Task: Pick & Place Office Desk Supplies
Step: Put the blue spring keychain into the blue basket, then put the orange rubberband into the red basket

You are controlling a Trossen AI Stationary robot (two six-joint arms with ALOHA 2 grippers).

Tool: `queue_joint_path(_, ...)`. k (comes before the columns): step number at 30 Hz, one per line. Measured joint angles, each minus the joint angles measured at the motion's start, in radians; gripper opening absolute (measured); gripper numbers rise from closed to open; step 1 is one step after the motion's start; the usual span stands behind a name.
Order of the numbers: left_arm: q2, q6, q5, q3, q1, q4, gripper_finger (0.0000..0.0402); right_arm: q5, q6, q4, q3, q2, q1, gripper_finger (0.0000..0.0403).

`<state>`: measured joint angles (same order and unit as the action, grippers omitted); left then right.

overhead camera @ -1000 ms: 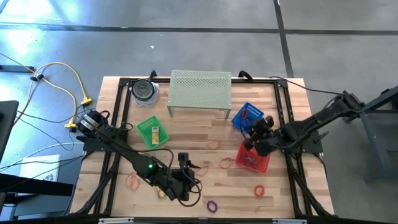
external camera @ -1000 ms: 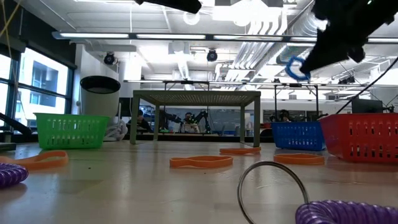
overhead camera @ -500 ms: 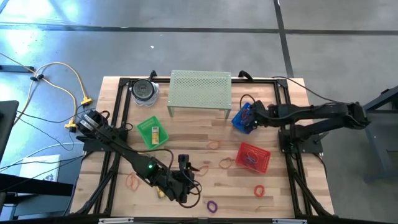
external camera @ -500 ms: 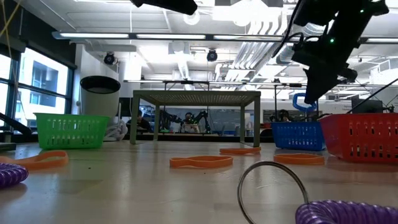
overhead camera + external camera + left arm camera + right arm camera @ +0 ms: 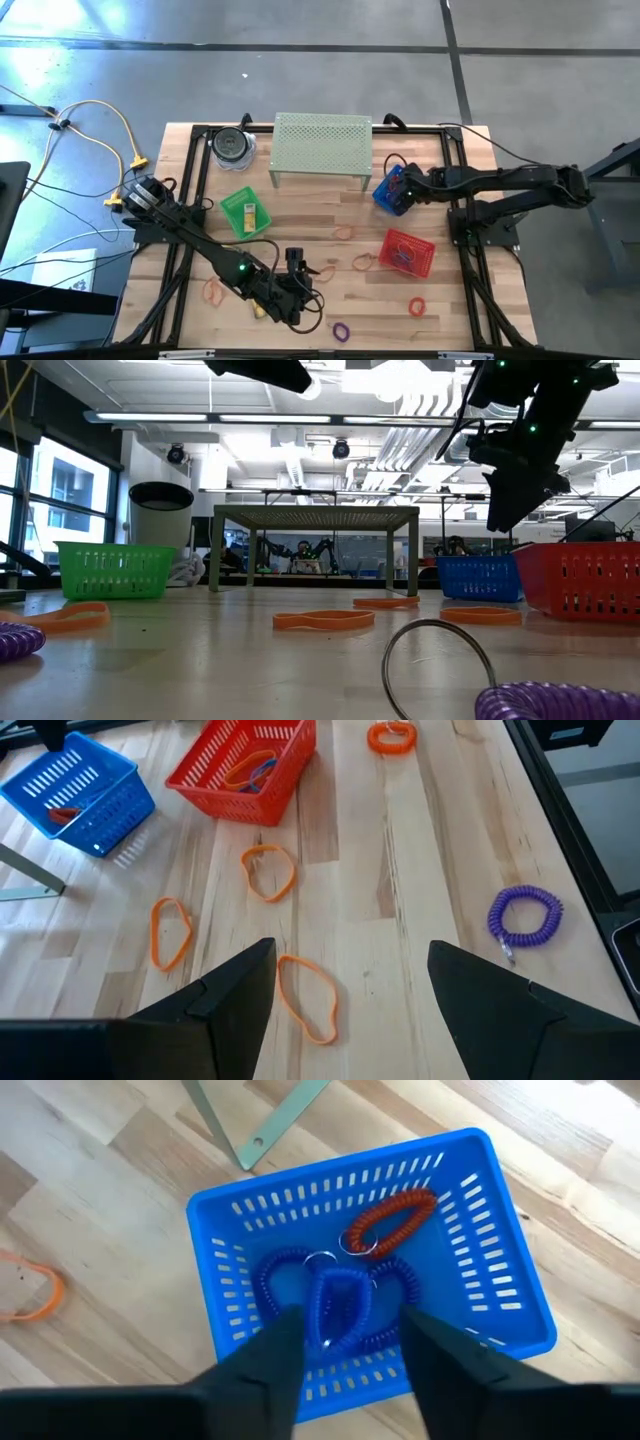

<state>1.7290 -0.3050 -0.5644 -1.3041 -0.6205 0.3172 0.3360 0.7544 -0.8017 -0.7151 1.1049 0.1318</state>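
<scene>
My right gripper (image 5: 345, 1360) hangs open above the blue basket (image 5: 392, 190), fingers pointing down into it. Blue coil loops (image 5: 335, 1295) and a red coil loop (image 5: 390, 1220) lie on the basket floor below the fingers. My left gripper (image 5: 350, 990) hovers open over the table's near middle. An orange band (image 5: 307, 997) lies flat on the wood beneath its fingers. More orange bands (image 5: 268, 872) (image 5: 171, 931), an orange coil (image 5: 391, 736) and a purple coil (image 5: 526, 916) lie loose on the table.
A red basket (image 5: 407, 252) holding bands stands near the blue one, on its near side. A green basket (image 5: 245, 212) sits left of centre. The pale green perforated stand (image 5: 322, 148) and a dark-lidded jar (image 5: 232, 145) stand along the far edge.
My right gripper has swung from above the red basket toward the table's far edge and now stands over the blue basket. It carried a blue coil loop hanging below its fingers and has let it go. In the low view the loop no longer hangs there.
</scene>
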Motion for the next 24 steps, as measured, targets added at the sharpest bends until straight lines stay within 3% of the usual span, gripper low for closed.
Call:
queue_joint_path(4,0.0,0.0,0.0,0.0,0.0,0.001,0.0252,0.019,0.023,0.017,0.0,0.0,0.001,0.0206)
queue_joint_path(7,0.0,0.0,0.0,0.0,0.0,0.005,0.0252,-0.016,0.01,0.069,0.0,0.0,0.001,0.0218)
queue_joint_path(12,0.0,0.004,0.0,0.0,0.0,0.02,0.0252,-0.184,-0.15,0.262,0.0,-0.005,-0.029,0.0215)
queue_joint_path(16,0.0,0.0,0.0,0.0,0.0,0.023,0.0252,-0.308,-0.358,0.444,0.0,-0.001,-0.12,0.0207)
queue_joint_path(19,0.0,-0.003,0.01,0.0,0.0,0.025,0.0252,-0.272,-0.484,0.534,0.0,0.0,-0.198,0.0201)
queue_joint_path(22,0.0,-0.008,0.013,0.0,-0.004,0.028,0.0252,-0.181,-0.492,0.622,0.0,0.019,-0.253,0.0197)
queue_joint_path(24,0.0,-0.008,0.014,0.0,-0.006,0.029,0.0252,-0.181,-0.528,0.646,0.0,0.035,-0.275,0.0197)
